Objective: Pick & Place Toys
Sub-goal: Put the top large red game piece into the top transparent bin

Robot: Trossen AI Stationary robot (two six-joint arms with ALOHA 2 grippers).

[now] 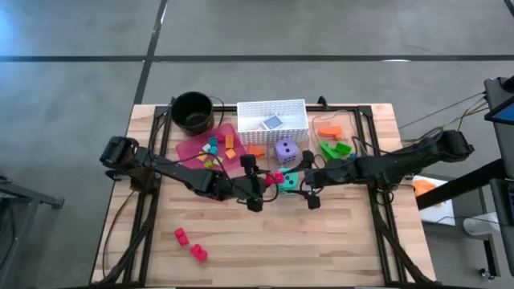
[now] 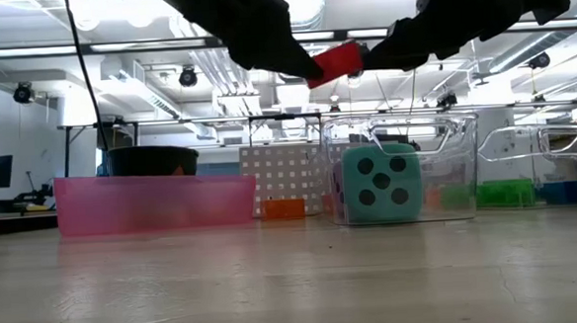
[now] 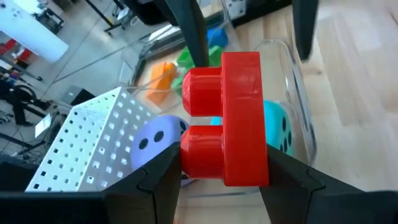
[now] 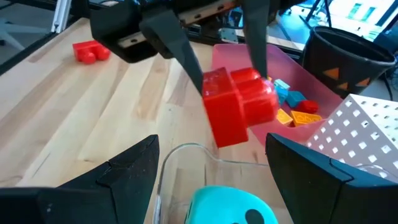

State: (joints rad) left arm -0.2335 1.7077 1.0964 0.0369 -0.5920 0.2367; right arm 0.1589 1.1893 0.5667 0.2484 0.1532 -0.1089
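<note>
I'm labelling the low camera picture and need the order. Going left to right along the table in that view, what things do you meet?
Pink tray → white perforated basket → orange brick → teal die → green bricks. The black pot behind the tray is left out, since it overlaps it.

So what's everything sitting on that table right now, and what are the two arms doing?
Red plastic brick: one, held above the table's middle.
Red bricks on bare wood: two, near edge, left.
Teal dotted die: one, mid-table, by a clear plastic container.
Purple dotted die: one, in front of the basket.
White perforated basket: one, far middle, a small card inside.
Pink tray: one, left of the basket, holding small blue, orange and yellow bricks.
Black round pot: one, far left.
Orange and green bricks: several, right of the basket.
Left gripper: shut on the red brick.
Right gripper: open, facing the brick.
</note>
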